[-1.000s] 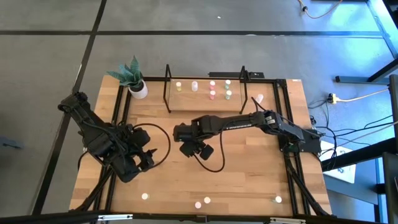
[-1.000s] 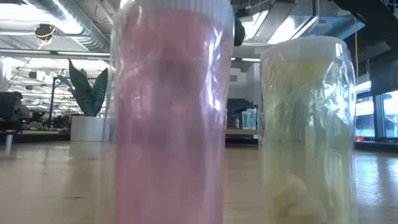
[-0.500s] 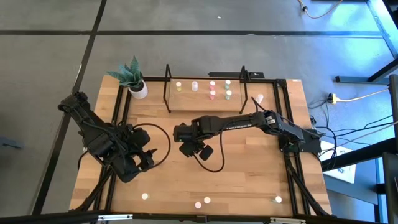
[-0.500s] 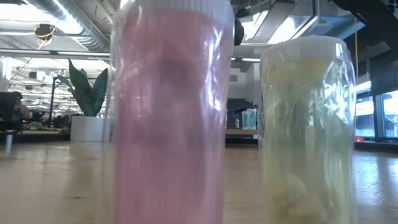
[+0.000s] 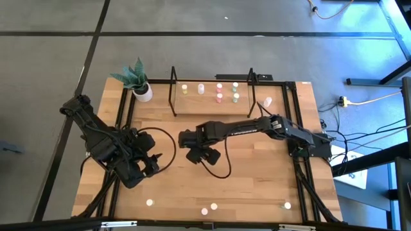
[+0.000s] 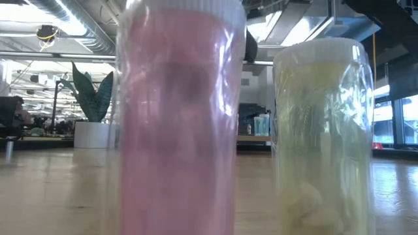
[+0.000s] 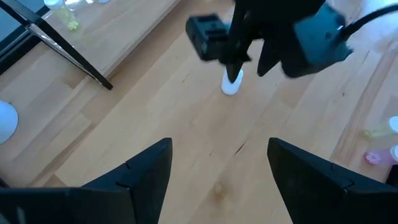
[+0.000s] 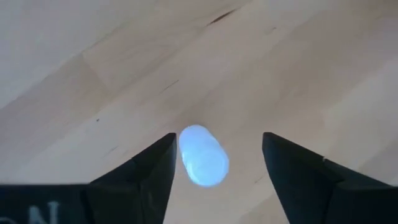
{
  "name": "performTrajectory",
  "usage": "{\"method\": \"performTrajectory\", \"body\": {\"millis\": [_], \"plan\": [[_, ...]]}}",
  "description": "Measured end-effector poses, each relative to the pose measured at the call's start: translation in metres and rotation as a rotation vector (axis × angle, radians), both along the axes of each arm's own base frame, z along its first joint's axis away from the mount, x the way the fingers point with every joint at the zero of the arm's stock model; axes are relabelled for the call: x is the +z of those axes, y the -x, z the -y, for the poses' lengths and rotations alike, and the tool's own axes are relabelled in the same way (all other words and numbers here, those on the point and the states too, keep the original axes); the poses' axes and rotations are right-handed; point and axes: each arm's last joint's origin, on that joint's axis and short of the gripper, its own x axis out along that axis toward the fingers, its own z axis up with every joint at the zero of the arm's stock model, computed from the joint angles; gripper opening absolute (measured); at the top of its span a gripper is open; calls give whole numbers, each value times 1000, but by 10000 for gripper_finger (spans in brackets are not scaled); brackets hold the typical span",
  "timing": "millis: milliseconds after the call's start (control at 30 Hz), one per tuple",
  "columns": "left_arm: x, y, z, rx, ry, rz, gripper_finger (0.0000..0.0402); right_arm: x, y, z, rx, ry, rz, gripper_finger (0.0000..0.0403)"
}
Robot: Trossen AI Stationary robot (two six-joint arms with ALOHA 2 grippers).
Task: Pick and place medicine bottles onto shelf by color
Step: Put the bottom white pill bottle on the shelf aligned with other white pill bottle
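Observation:
My right gripper (image 5: 204, 154) hangs over the middle of the table, pointing down and open. A small white bottle (image 8: 203, 155) stands upright on the wood below its fingers; the left wrist view shows the same bottle (image 7: 231, 84) under that gripper (image 7: 249, 65). My left gripper (image 5: 149, 163) waits open above the table's left half, holding nothing. The shelf (image 5: 212, 106) stands at the far edge with several bottles (image 5: 219, 97) on its board. A pink bottle (image 6: 179, 117) and a yellowish one (image 6: 323, 130) stand right in front of the low camera. My right gripper's fingers are still above the white bottle. They do not touch it. The bottle stands on the table on its own base.
A potted plant (image 5: 138, 82) stands at the shelf's left end. Loose bottles stand along the near edge (image 5: 149, 202), (image 5: 209, 208), (image 5: 287, 206), and one lies near the far right corner (image 5: 268, 101). Bare wood surrounds the right gripper.

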Motion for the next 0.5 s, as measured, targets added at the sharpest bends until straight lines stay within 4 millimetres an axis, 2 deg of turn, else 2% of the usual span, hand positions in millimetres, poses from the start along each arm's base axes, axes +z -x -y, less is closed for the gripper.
{"method": "performTrajectory", "body": {"millis": [267,500], "plan": [[0,0,0,0,0,-1,257,-17,-5,5,45,77,-30,242],[0,0,0,0,0,-1,257,-27,-6,15,36,35,-71,240]]}}
